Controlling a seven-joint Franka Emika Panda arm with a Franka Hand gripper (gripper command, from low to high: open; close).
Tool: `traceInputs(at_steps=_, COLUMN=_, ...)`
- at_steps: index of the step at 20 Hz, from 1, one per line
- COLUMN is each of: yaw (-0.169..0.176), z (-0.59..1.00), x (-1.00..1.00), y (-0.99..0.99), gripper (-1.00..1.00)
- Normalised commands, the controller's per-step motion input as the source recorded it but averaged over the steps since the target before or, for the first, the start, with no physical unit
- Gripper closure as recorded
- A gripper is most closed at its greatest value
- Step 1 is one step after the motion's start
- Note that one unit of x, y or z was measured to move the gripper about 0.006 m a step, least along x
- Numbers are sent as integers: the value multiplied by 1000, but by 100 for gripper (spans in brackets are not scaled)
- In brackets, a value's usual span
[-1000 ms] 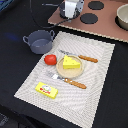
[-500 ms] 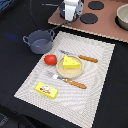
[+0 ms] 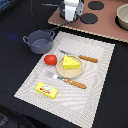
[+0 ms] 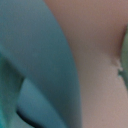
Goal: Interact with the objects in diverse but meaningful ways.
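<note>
Claw [image 3: 70,19] hovers at frame top, empty (jaw gap can't tell); approach step, next needs descent twd cheese wedge [image 3: 71,62].

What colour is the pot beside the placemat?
Grey pot, clearest in the exterior view.

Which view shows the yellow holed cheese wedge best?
The exterior view: the yellow holed cheese wedge sits unobstructed on the tan round plate. The wrist view is a close blur of blue and pink surfaces; no cheese visible.
</note>
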Motion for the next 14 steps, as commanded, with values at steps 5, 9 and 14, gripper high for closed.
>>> traceInputs(at_steps=5, yaw=0, z=-137, x=0, y=89, gripper=100)
traceInputs(at_steps=9, yaw=0, z=151, x=0, y=28, gripper=100)
traceInputs(at_steps=14, yaw=0, z=954, x=197, y=0, gripper=100)
